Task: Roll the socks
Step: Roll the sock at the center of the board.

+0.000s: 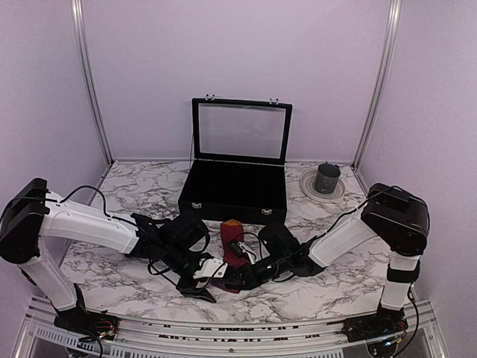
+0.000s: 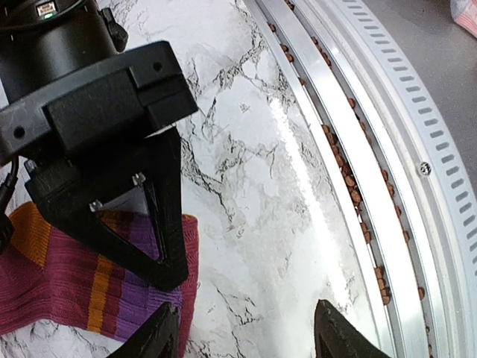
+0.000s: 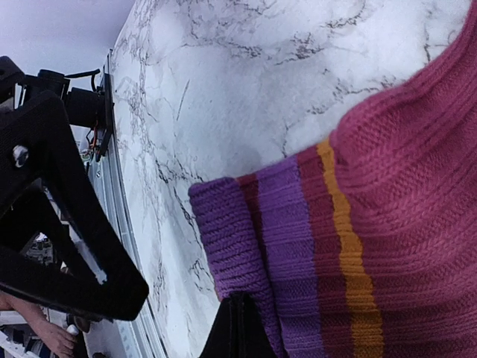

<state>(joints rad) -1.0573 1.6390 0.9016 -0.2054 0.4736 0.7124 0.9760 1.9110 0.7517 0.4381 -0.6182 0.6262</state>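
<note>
A magenta-red sock (image 1: 232,247) with orange stripes and a purple-striped cuff lies flat on the marble table between the two arms; I also see the sock (image 2: 59,280) in the left wrist view. Its purple cuff end (image 3: 231,231) is folded over. My right gripper (image 3: 239,324) is shut, its tips pressed against that fold; I cannot tell whether any fabric is pinched. The left wrist view shows the right gripper (image 2: 170,276) resting on the cuff. My left gripper (image 2: 246,335) stands open over bare marble just beside the cuff, with nothing between its fingers.
A black case (image 1: 232,195) with its glass lid raised stands behind the sock. A plate with a dark cup (image 1: 326,179) sits at the back right. The slotted metal rail (image 2: 373,156) of the near table edge runs close by the left gripper.
</note>
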